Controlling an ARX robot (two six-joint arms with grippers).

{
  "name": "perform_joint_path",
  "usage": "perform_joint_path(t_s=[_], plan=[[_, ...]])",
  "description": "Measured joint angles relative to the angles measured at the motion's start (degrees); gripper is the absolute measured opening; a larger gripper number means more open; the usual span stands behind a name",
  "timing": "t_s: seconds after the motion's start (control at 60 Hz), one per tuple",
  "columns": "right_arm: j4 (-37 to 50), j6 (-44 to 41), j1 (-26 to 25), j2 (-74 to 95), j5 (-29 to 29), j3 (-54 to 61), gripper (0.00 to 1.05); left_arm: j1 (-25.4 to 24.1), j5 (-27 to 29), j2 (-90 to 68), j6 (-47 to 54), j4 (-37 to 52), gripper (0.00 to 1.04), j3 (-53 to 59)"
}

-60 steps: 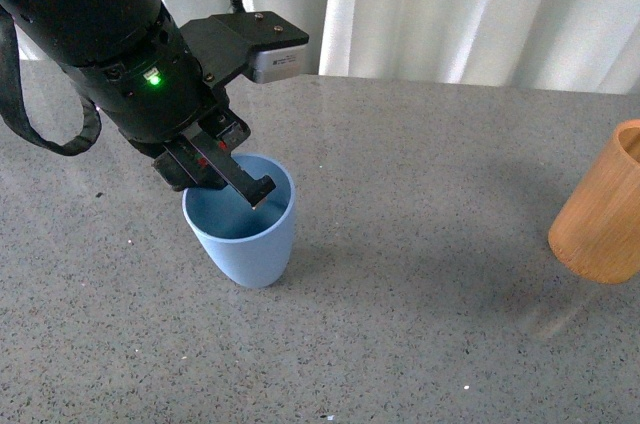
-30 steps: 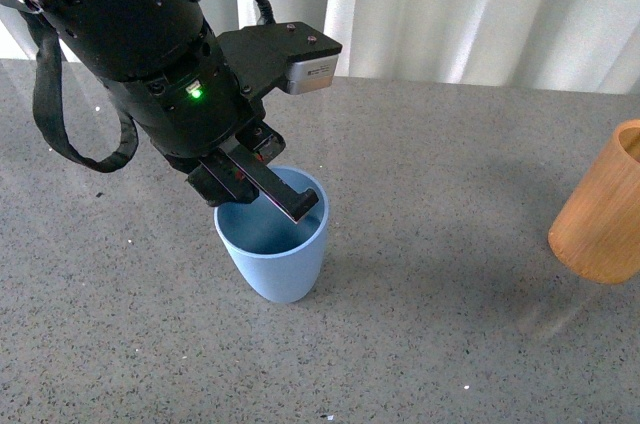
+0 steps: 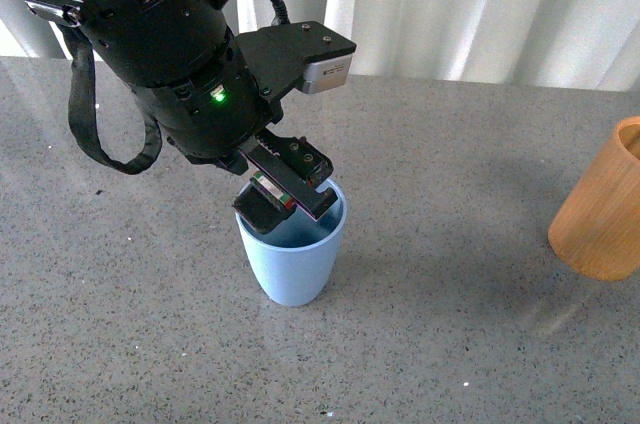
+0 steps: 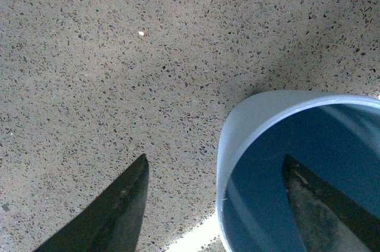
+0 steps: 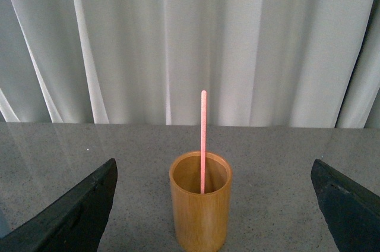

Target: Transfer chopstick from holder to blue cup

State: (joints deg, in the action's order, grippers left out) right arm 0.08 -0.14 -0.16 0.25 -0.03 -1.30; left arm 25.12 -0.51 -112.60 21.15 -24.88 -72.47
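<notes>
The blue cup [image 3: 293, 266] stands upright on the grey speckled table, left of centre. My left gripper [image 3: 290, 206] is open at its rim. In the left wrist view one finger [image 4: 317, 207] is inside the blue cup [image 4: 233, 145] and the other finger [image 4: 116, 213] is outside, with the cup wall between them. The orange-tan holder [image 3: 603, 206] stands at the right edge of the front view. In the right wrist view the holder [image 5: 200, 216] stands straight ahead with one pink chopstick [image 5: 203, 133] upright in it. My right gripper [image 5: 214, 166] is open, short of the holder.
White curtains [image 3: 470, 4] hang behind the table's far edge. Bare grey tabletop [image 3: 450, 244] lies between the cup and the holder. The left arm's black body [image 3: 170, 34] looms over the table's left part.
My left arm has moved to the right and the blue cup has shifted right with it. The gripper has opened at the rim. The holder has not moved.
</notes>
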Motion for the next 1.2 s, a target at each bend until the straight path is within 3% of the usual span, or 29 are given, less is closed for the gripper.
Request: perform_joint_path(t_s=[0.1,0.167,0.5,0.717,0.967,1.2], plan=[[0.0,0.0,0.0,-0.02,0.0,0.0,0.95,0.0,-0.04,-0.11,-0.07,0.28,0.92,-0.24],[0.0,0.0,0.0,0.0,0.0,0.0,0.95,0.02,-0.07,-0.2,-0.17,0.28,1.0,-0.7],[0.0,0.0,0.0,-0.02,0.0,0.0,0.95,0.04,-2.38,-0.07,-3.63,-2.12,0.98,-5.81],[0.0,0.0,0.0,0.0,0.0,0.0,0.95,-2.49,-3.28,1.16,-5.33,-3.41,0.98,-8.35],[0.0,0.0,0.0,0.0,0.0,0.0,0.95,-9.94,-5.31,2.29,-5.81,-3.41,0.98,-9.62],[0.0,0.0,0.0,0.0,0.0,0.0,0.95,-23.26,-9.22,2.58,-3.63,2.1,0.98,-7.82]])
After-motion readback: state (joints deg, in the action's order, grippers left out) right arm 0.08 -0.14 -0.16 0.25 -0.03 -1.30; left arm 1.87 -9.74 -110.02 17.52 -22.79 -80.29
